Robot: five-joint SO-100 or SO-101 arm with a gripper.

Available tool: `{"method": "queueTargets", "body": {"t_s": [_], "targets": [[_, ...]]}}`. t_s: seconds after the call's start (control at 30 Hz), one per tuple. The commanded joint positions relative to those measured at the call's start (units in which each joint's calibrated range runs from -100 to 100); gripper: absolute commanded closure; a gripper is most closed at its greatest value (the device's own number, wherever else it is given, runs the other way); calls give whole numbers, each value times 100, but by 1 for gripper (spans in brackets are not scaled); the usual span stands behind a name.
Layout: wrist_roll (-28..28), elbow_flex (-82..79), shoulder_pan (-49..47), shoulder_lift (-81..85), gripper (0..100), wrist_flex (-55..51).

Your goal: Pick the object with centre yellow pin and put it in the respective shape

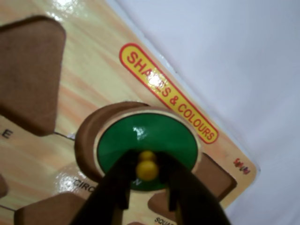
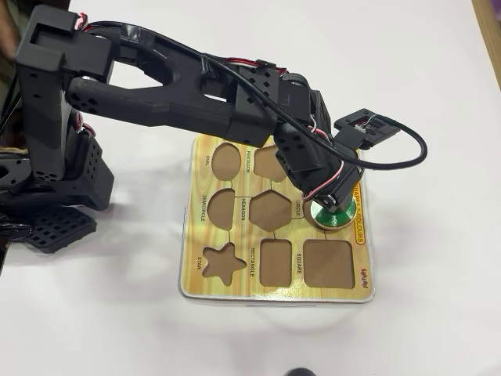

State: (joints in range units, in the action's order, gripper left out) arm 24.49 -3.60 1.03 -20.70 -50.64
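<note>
Disc's yellow knob [image 1: 147, 170] between gripper [image 1: 148, 180] fingers

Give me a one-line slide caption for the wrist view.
Gripper pinching the yellow knob of the green disc, held partly over the CIRCLE cut-out of the puzzle board.

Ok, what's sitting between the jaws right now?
In the wrist view, the yellow knob at the middle of the green disc sits between the jaws of the gripper, which close on it. The disc sits partly over the circle cut-out.
</note>
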Motion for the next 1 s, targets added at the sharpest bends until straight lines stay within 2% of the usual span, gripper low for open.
{"method": "queueTargets", "body": {"t_s": [0.0,0.3,0.8,0.97], "targets": [[25,225,-54,37,99,-18],[19,207,-347,20,99,-26],[4,-243,-230,96,99,-1],[-232,-225,-93,104,99,-35]]}}
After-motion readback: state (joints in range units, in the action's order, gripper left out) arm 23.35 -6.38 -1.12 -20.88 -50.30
